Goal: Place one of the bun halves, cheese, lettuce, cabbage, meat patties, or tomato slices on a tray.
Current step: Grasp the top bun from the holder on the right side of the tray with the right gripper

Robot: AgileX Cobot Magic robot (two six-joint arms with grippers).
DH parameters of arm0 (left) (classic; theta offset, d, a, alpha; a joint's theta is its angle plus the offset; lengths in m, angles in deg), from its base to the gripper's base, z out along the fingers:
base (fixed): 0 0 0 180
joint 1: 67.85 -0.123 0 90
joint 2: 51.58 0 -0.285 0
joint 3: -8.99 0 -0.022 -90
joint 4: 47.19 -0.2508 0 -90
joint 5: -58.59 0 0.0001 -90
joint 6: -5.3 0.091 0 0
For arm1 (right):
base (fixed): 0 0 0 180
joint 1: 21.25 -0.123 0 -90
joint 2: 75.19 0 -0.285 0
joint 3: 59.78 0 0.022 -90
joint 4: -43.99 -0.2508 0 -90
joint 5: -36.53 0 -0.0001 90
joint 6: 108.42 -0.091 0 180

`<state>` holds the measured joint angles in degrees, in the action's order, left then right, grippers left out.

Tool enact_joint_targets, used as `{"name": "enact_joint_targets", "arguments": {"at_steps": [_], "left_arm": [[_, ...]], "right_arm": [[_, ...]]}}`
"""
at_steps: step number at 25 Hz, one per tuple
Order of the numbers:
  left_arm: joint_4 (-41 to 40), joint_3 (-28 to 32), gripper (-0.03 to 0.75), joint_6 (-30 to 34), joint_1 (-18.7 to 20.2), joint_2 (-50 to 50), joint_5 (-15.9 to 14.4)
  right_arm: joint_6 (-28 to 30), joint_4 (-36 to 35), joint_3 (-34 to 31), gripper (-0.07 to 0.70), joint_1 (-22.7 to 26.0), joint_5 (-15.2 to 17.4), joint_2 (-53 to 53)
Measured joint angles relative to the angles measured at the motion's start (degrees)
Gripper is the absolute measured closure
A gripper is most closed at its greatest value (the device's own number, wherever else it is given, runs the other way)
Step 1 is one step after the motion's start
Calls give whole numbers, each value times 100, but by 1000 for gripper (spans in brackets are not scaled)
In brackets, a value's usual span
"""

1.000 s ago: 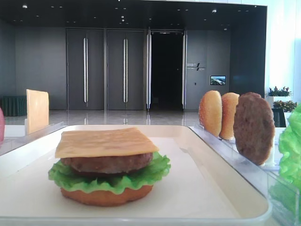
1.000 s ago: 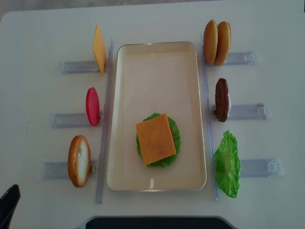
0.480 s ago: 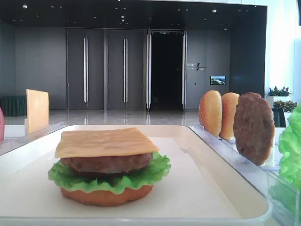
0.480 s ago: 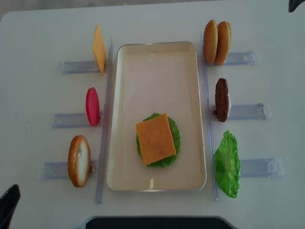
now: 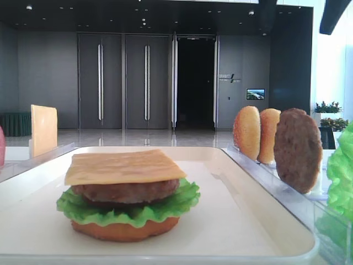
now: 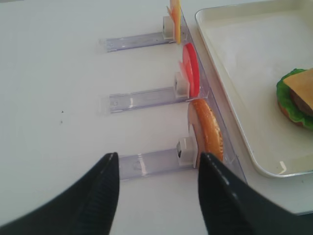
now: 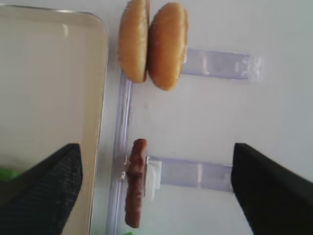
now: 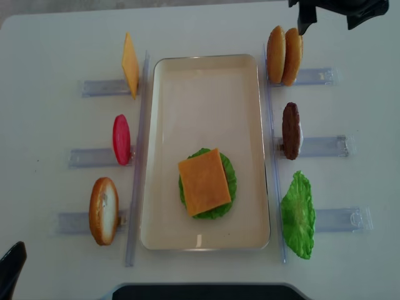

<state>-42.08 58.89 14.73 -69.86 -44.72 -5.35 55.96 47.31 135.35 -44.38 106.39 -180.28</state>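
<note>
On the white tray (image 8: 206, 69) stands a stack topped by a cheese (image 8: 204, 182) slice over a patty and lettuce. Two bun halves (image 8: 284, 55) stand on edge in the far right rack, with a meat patty (image 8: 290, 130) and a lettuce (image 8: 298, 214) leaf in the racks nearer. My right gripper (image 8: 334, 15) hangs open above and just behind the bun halves (image 7: 151, 44), with nothing in it. High above the near left corner, my left gripper (image 6: 157, 159) is open and empty, short of a bun (image 6: 210, 129) in its rack.
The left racks hold an upright cheese slice (image 8: 130, 65), a red tomato slice (image 8: 121, 139) and a bun (image 8: 104, 210). Clear plastic rails (image 8: 136, 156) run along both long sides of the tray. White table lies around the racks.
My right gripper has come into the overhead view at the top right, over the far end of the bun rack. The left gripper and all the food have stayed put.
</note>
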Motion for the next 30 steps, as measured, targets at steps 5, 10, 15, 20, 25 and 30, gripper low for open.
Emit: {"name": "enact_joint_targets", "arguments": {"at_steps": [5,10,15,20,25,30], "left_arm": [[0,0,318,0,0,0,0],[0,0,318,0,0,0,0],[0,0,318,0,0,0,0],[0,0,323,0,0,0,4],[0,0,350,0,0,0,4],[0,0,376,0,0,0,4]], "right_arm": [[0,-30,151,45,-257,-63,-229],[-126,-144,226,45,-257,-403,-400],[-168,-216,707,60,-257,-326,-879],[-168,-244,1076,62,-257,-251,-1330],[-179,-331,1333,62,-257,-309,-1651],[-179,-331,1595,62,-252,-309,-1969]]}}
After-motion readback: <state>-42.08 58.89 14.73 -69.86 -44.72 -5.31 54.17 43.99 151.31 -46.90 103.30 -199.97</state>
